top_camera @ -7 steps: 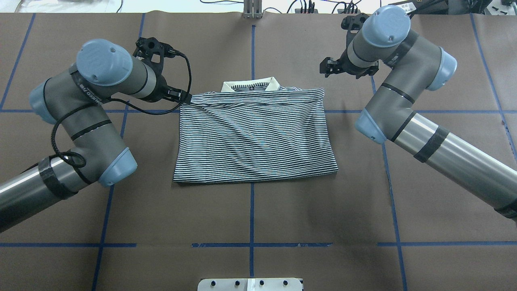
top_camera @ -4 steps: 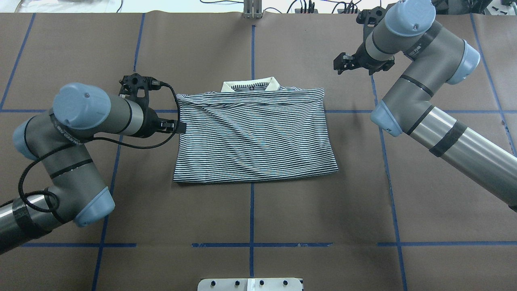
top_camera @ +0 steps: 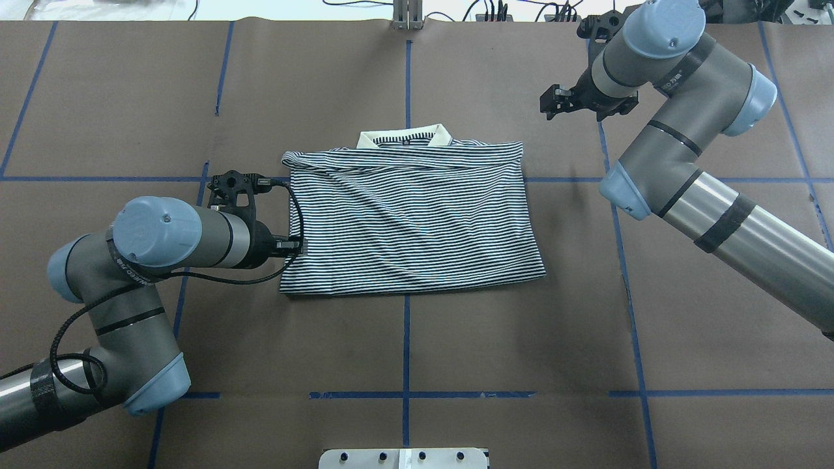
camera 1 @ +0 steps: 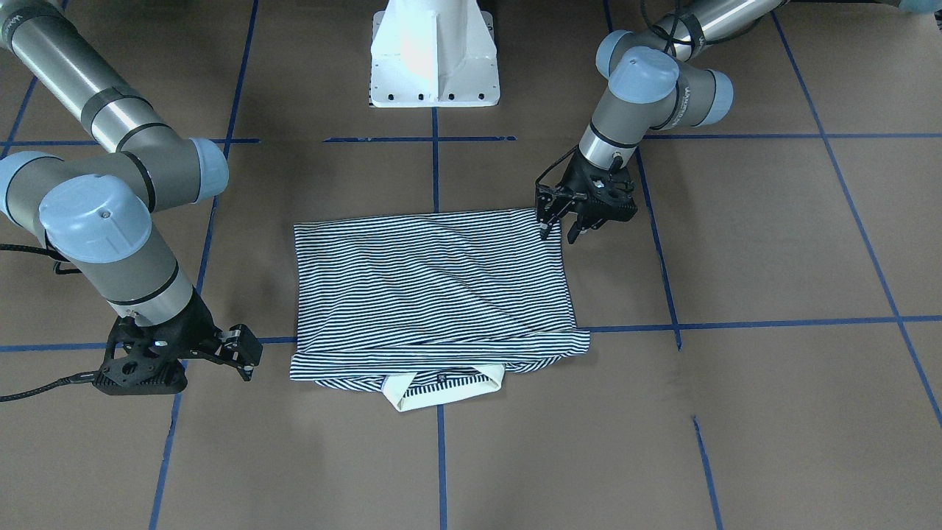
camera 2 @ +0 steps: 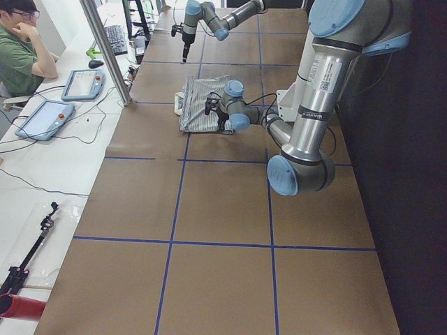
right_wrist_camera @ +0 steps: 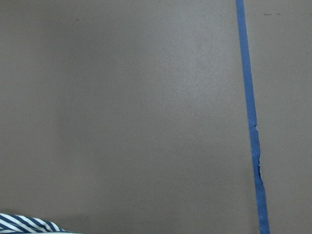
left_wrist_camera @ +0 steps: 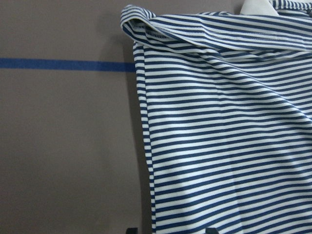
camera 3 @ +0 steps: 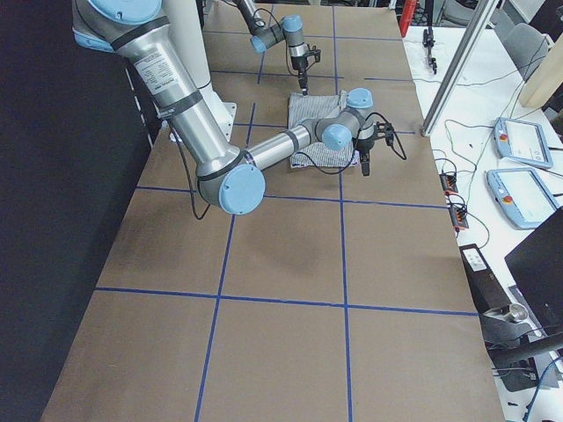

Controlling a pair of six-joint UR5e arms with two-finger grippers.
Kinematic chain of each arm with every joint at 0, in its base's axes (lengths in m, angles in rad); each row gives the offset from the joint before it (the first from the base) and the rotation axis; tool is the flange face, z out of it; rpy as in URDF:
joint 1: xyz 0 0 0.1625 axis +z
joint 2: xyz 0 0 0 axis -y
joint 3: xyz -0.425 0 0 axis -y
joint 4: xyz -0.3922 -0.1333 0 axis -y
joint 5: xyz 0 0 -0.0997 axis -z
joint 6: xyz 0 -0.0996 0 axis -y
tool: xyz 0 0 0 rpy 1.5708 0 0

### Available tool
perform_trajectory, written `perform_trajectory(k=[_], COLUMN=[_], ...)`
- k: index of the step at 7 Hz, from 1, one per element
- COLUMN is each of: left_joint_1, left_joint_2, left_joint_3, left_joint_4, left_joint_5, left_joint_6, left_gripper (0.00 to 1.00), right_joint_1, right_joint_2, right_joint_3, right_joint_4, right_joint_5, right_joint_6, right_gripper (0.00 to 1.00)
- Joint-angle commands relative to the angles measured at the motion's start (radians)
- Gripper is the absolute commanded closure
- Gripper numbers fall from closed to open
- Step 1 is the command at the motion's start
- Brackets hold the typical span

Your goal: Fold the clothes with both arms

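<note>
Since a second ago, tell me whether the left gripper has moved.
Yes. The left gripper crossed the blue tape line toward the robot, along the shirt edge.

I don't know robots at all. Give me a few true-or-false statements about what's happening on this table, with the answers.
1. The shirt lies folded flat on the table. True.
2. Its collar is at the edge nearest the base. False: the collar is at the edge farthest from the base.
3. The right gripper is clamped on the shirt. False: it is off to the side, not touching the shirt.
4. The left gripper is at the shirt's side edge with its fingers apart. True.
5. A second shirt lies beside the first. False: only one shirt shows.
</note>
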Motion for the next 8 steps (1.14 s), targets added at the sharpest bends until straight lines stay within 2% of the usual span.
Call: perform_trajectory(k=[1, 7, 8], left_joint_1=[0.021, 0.055, 0.058], left_joint_2=[0.016, 0.021, 0.021], left_joint_3=[0.0, -0.014, -0.017], left_joint_4=[0.007, 0.006, 0.006], left_joint_5=[0.011, 0.013, 0.013], left_joint_6=[-0.005, -0.006, -0.006], left_gripper=[0.44, 0.45, 0.54], right_joint_1=[0.0, 0.0, 0.0], right_joint_2=[0.0, -0.002, -0.002], right_joint_3=[0.0, 0.0, 0.0], right_joint_4=[0.0, 0.0, 0.0], right_joint_5=[0.0, -0.002, -0.002], right_joint_6=[0.001, -0.001, -0.001], right_gripper=[0.0, 0.0, 0.0])
